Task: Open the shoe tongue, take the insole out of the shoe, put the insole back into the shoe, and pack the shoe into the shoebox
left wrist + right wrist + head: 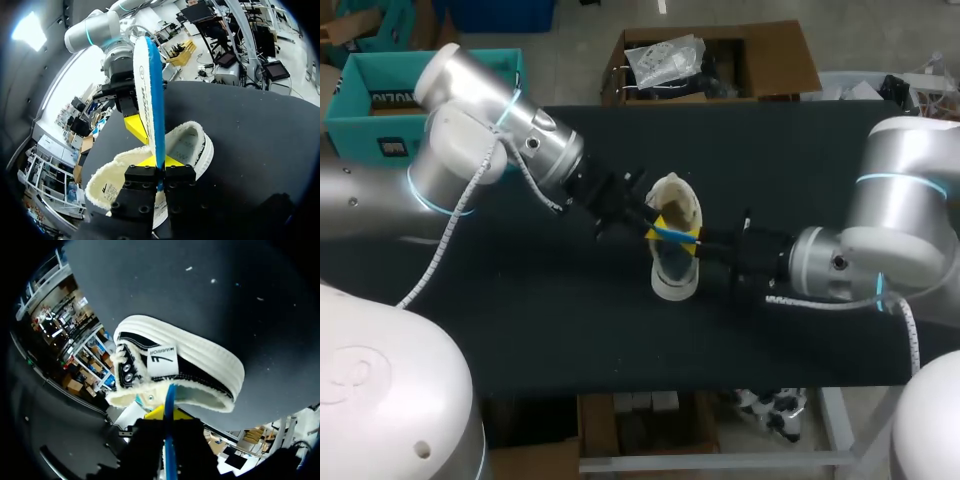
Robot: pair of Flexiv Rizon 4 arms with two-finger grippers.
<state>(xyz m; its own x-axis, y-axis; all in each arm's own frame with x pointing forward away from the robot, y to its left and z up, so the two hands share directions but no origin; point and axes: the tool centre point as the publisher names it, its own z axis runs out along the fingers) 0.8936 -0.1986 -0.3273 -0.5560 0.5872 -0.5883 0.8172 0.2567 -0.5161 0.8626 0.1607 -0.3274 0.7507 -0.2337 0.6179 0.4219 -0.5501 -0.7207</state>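
The insole [150,95] is held on edge just above the shoe [675,265], which lies mid-table [520,320] with its opening up. One end is clamped by the left gripper [159,171], the other by the right gripper [167,417]. Its long axis is judged crosswise to the shoe, so a turn is needed before reinsertion.

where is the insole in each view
Head view: insole, a blue strip over the shoe, mid-table.
Left wrist view: insole on edge, rising from the left gripper above the shoe.
Right wrist view: insole, a thin blue edge in the right gripper, at the shoe opening.
Shared landmark: the shoe.
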